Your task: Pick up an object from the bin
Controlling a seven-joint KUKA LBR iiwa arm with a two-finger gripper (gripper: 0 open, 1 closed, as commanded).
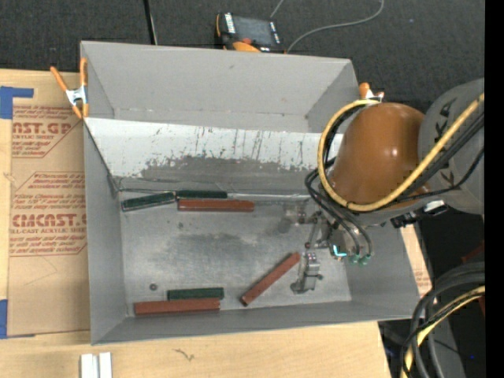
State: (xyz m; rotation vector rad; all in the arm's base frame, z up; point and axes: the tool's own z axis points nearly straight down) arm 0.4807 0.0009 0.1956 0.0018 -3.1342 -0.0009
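Observation:
My gripper [308, 274] hangs low over the bin's right front part, below the orange cover on the wrist. A brown bar [270, 279] lies slantwise on the bin floor, and its upper right end is right beside the gripper, to its left. Whether the gripper touches the bar I cannot tell. Nothing shows in the gripper.
Along the back of the floor lie two dark green bars [148, 201] [201, 194] and a brown bar [216, 205]. Near the front left lie another dark green bar [194, 294] and a brown bar [176, 307]. The bin's right wall is close behind the gripper.

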